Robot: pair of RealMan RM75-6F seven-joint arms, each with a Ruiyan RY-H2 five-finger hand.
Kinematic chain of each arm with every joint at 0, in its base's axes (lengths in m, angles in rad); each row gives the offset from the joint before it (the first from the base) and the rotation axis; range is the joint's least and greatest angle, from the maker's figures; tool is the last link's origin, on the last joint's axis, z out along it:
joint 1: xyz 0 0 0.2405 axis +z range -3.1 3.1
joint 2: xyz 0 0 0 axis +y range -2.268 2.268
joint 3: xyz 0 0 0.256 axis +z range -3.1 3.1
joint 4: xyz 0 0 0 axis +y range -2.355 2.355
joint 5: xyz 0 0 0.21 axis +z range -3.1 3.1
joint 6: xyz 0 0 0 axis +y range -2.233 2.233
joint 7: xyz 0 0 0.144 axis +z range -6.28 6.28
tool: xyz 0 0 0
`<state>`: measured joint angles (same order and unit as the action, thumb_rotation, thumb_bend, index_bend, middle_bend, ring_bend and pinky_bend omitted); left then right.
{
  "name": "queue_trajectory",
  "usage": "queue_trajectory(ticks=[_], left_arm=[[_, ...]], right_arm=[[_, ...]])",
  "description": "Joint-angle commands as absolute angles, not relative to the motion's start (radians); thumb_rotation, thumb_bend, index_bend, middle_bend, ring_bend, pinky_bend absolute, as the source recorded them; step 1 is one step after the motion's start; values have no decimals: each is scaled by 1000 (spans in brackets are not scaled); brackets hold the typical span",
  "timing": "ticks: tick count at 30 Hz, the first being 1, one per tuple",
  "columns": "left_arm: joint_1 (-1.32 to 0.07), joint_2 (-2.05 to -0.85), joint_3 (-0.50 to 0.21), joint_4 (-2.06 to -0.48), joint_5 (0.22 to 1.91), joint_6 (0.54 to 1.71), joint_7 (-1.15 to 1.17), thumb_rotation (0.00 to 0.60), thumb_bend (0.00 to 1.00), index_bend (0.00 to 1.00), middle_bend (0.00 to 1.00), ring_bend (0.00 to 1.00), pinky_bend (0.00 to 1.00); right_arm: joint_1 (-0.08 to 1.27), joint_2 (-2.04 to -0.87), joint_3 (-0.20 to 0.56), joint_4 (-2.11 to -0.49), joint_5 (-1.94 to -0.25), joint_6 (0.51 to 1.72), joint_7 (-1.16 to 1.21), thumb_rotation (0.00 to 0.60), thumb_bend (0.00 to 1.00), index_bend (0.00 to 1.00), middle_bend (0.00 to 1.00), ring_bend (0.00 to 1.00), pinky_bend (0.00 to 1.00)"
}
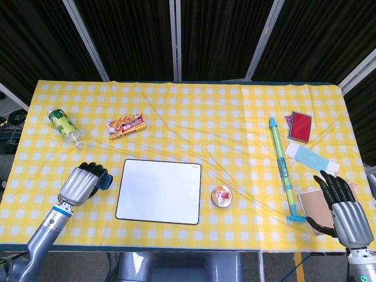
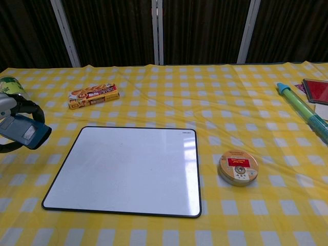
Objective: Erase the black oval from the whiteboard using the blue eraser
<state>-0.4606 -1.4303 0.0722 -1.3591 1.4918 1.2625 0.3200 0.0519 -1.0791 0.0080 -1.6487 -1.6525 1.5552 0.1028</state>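
No black oval can be made out on the whiteboard [image 1: 158, 191] in either view; its white surface reads as bare inside the dark frame. The erasing is therefore judged to be done, and what may be left is only for the blue eraser [image 2: 24, 132] to be set down on the tabletop [image 1: 194, 111] and let go.

The whiteboard lies near the front edge of the tabletop, somewhat left of centre, square to that edge. The blue eraser is held clear of it, off the board's left side, toward the left edge of the tabletop.

The left hand [image 1: 81, 183] is seen in the head view with its fingers curled down and around the eraser, the silver back of the hand turned upward and the forearm running back toward the front left corner. In the chest view only dark fingers wrapped about the eraser and a piece of the hand's silver back show at the frame's left border. Whether the eraser touches the cloth cannot be told.

The right hand [image 1: 343, 205] is placed at the front right corner, palm down, with its dark fingers spread and raised, and nothing is held in it. It sits just beside the brown notebook [image 1: 311, 202], and contact with it cannot be judged. It does not appear in the chest view.
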Motion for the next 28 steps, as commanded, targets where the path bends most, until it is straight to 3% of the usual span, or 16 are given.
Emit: queue_trajectory(ticks=[1,4,7,9,11,17,20,28], left_arm=[[-441,-1420,79,-1359,1474,1246,290,600,372,350,219,163,246],[-430,-1422,83,-1351,1463,1227,282,600,334,311,147,106,199],[-421,-1404,83,-1393,1434,1197,275,600,223,158,17,12,105],[-412,-1389,83,-1425,1420,1192,269,600,162,50,0,0,36],[-400,-1372,80,-1454,1409,1196,265,600,130,7,0,0,4],[-319,-1313,80,-1536,1437,1320,170,600,115,0,0,0,0],[-265,-1299,93,-1522,1517,1445,156,600,114,0,0,0,0],[-154,-1275,128,-1517,1618,1628,192,600,113,0,0,0,0]], right_arm=[[53,-1084,5,-1651,-1656,1553,92,600,61,0,0,0,0],[53,-1086,4,-1651,-1657,1551,87,600,61,0,0,0,0],[53,-1085,5,-1649,-1654,1551,91,600,61,0,0,0,0],[53,-1084,5,-1648,-1653,1551,94,600,60,0,0,0,0],[54,-1084,5,-1647,-1653,1549,97,600,61,0,0,0,0],[56,-1085,8,-1643,-1650,1548,97,600,61,0,0,0,0],[55,-1093,14,-1632,-1652,1559,87,600,60,0,0,0,0],[55,-1108,17,-1625,-1658,1569,56,600,60,0,0,0,0]])
